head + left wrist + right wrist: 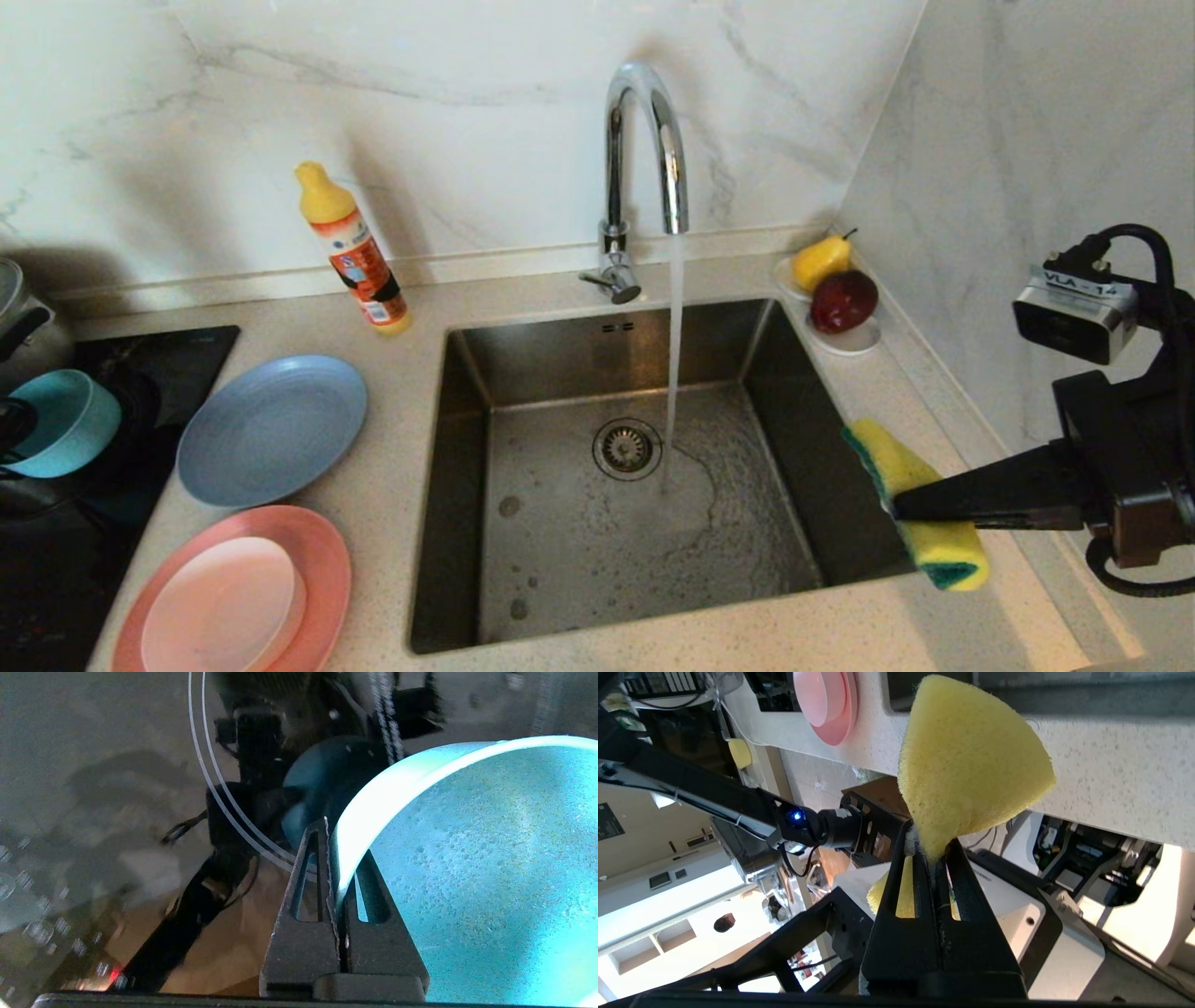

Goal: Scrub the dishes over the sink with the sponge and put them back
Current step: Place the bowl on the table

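Right gripper (931, 856): I am pinching the porous yellow sponge with its green scouring layer (920, 504) at its waist, over the right rim of the brushed steel sink (467, 439).
Left gripper (334, 858): I am clamping the matte teal bowl (467, 882) by its rim above the black hob (112, 373); the wrist and head views are showing this grip.
Surroundings: water is running from the chrome tap (644, 149); the blue-grey plate (271, 429) and the pink dish (224, 607) on the salmon plate (322, 560) are lying left of the sink.

1. Plates: three, left of the sink (467, 392) – one blue-grey plate (271, 429), one salmon-pink plate (322, 569), one smaller pale pink dish (224, 602) lying in it.
2. Bowls: one, teal bowl (65, 420).
3. Sponges: one, sponge (920, 504).
4. Detergent bottles: one, bottle (359, 257).
5. Fruit: two, pear (822, 261) and apple (843, 301), on two saucers (854, 341).
6. Taps: one, tap (639, 159).
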